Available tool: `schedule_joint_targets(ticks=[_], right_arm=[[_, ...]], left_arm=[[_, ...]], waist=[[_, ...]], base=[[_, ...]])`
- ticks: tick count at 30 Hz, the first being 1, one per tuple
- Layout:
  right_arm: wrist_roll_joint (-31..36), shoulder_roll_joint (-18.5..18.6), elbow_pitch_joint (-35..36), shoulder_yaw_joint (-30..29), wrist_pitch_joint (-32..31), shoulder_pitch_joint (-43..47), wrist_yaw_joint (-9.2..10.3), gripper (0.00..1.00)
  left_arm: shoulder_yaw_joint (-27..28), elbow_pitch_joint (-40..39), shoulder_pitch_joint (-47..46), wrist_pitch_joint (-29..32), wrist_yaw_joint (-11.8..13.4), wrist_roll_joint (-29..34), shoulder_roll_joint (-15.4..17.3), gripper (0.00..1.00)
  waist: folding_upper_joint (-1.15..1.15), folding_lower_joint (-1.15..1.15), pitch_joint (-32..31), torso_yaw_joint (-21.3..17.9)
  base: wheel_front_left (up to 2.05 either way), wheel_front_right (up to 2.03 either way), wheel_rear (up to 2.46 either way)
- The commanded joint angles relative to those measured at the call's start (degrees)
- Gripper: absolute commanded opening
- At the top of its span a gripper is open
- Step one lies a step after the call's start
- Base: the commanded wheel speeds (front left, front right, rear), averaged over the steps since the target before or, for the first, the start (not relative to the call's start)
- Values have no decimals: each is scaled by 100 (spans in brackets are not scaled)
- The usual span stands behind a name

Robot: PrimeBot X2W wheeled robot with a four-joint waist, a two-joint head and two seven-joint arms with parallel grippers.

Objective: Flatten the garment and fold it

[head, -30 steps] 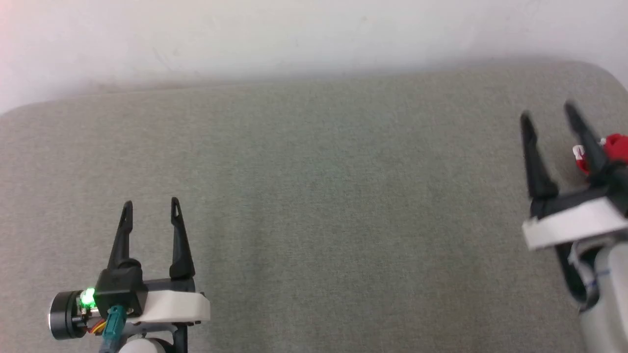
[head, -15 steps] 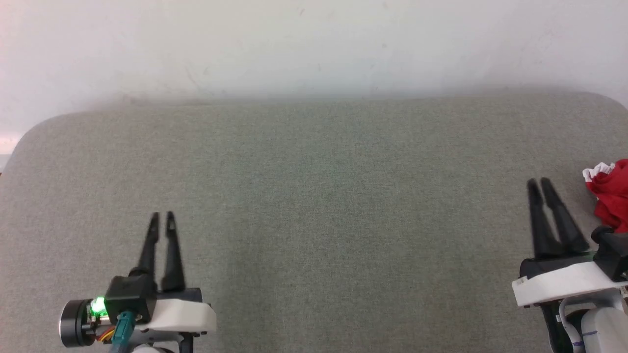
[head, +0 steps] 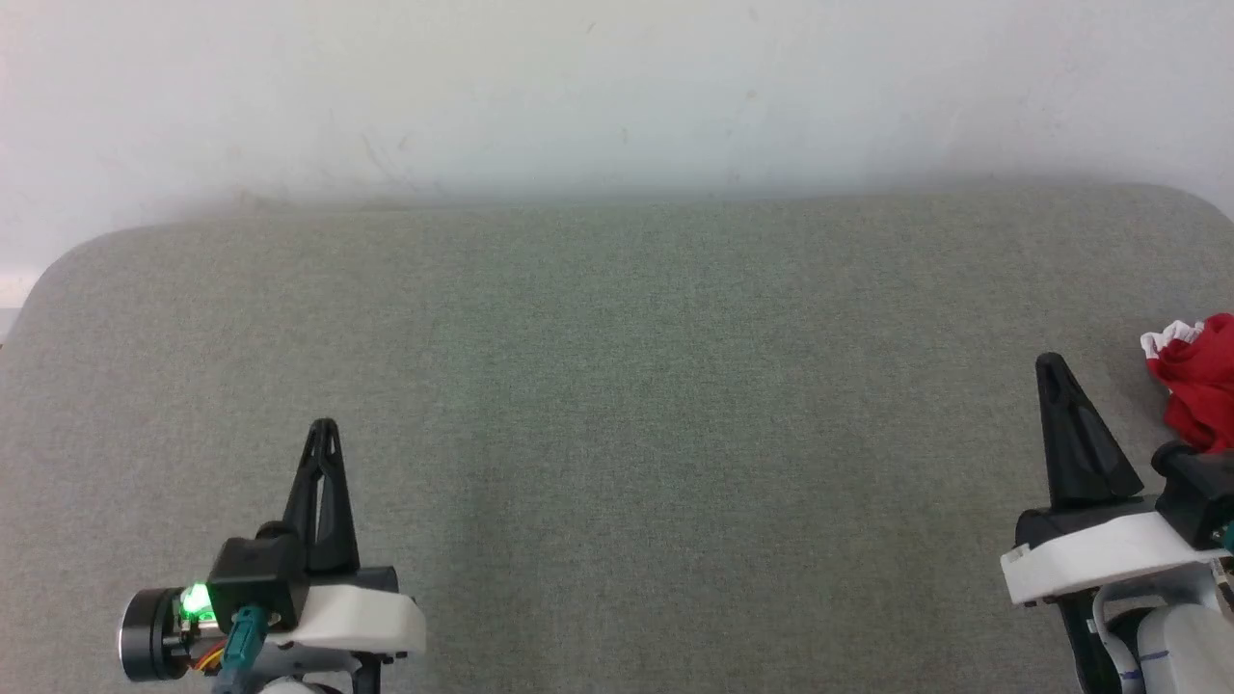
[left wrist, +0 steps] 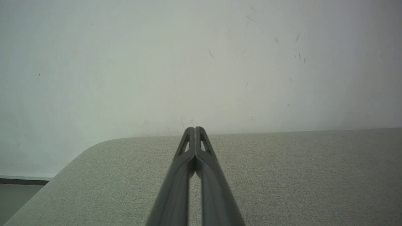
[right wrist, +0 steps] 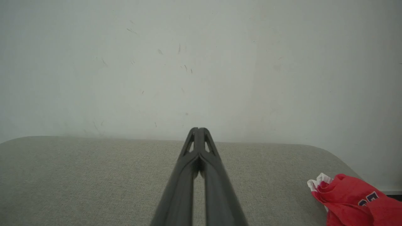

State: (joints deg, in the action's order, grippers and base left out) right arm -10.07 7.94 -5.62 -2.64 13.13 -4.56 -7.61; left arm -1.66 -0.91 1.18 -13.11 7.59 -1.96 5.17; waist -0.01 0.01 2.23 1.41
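Note:
The garment (head: 1198,378) is a crumpled red heap with a bit of white trim, lying at the right edge of the grey-green cushioned surface (head: 617,386); the right wrist view has the garment (right wrist: 351,197) at its lower right, with dark lettering on it. My right gripper (head: 1051,363) is shut with nothing in it, just left of the heap and apart from it. In its own wrist view the right gripper (right wrist: 198,129) has its tips pressed together. My left gripper (head: 323,425) is shut and empty at the lower left, far from the garment; its tips meet in the left wrist view (left wrist: 194,128).
A pale wall (head: 617,87) rises behind the surface's far edge. The surface has rounded corners, one at the far left (head: 58,260) and one at the far right (head: 1205,198). A strip of floor (left wrist: 19,194) lies beyond the left corner.
Both grippers went from wide open to shut on nothing. The right gripper drew back toward me, off the garment. The camera also shifted, showing more wall.

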Motion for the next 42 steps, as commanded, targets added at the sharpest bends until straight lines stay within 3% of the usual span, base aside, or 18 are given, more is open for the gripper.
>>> schedule_joint_targets(ticks=[1, 42], right_arm=[[74, -42, 56, 18, -29, 55, 1, 0], [415, -211, 241, 108, -498, 201, 5, 0]], left_arm=[[16, 10, -13, 28, -48, 24, -25, 0], [71, 40, -52, 496, -308, 87, -100, 0]], waist=[[1, 0, -4, -2], [1, -1, -84, -53]], base=[[0, 0, 0], [0, 0, 0]])
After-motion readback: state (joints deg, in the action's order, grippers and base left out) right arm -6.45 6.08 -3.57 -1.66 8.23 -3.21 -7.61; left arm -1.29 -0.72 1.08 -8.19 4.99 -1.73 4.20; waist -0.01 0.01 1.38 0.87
